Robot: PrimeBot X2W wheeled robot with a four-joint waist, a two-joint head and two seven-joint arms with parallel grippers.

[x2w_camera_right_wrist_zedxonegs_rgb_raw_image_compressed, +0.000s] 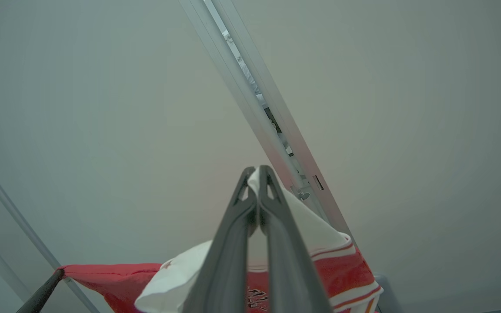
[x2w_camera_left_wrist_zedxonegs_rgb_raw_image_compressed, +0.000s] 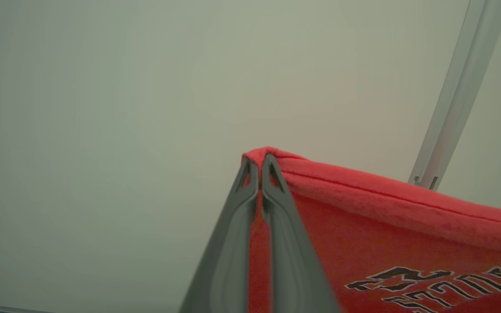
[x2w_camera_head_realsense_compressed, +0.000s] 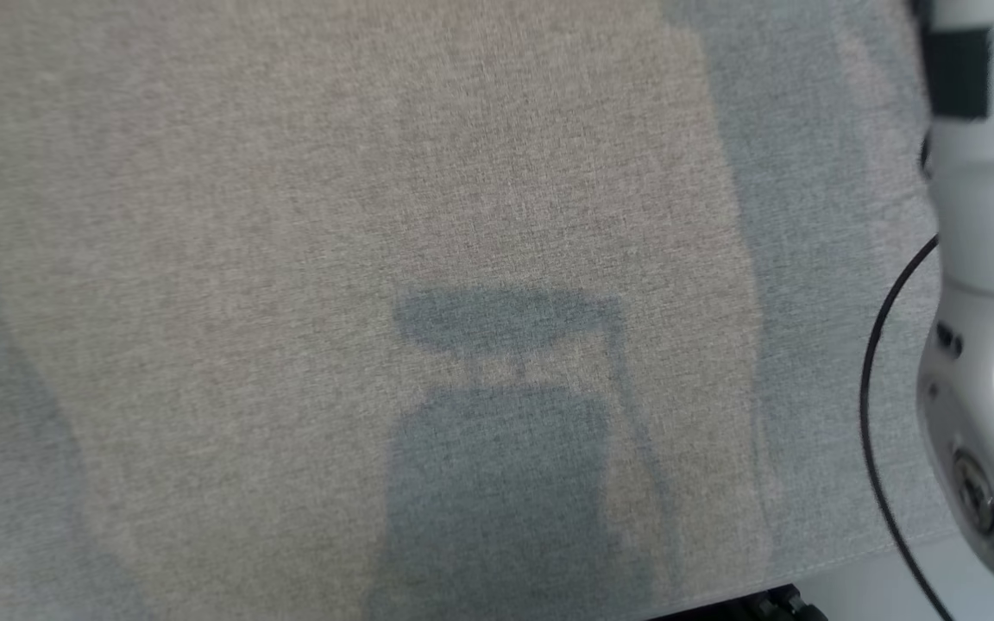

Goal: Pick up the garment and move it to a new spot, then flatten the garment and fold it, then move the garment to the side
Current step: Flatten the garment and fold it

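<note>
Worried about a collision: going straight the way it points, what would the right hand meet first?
Probably the pale metal rail just past the right hand, though depth is unclear.

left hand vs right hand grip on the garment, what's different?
The left hand pinches a red seamed corner of the garment; the right hand pinches a white part. Cloth runs straight from the left hand, but bunches loosely under the right hand. Shared: both shut on it.

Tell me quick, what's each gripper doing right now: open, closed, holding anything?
Left gripper: closed, pinching a red edge of the garment.
Right gripper: closed, pinching a white part of the garment.
</note>
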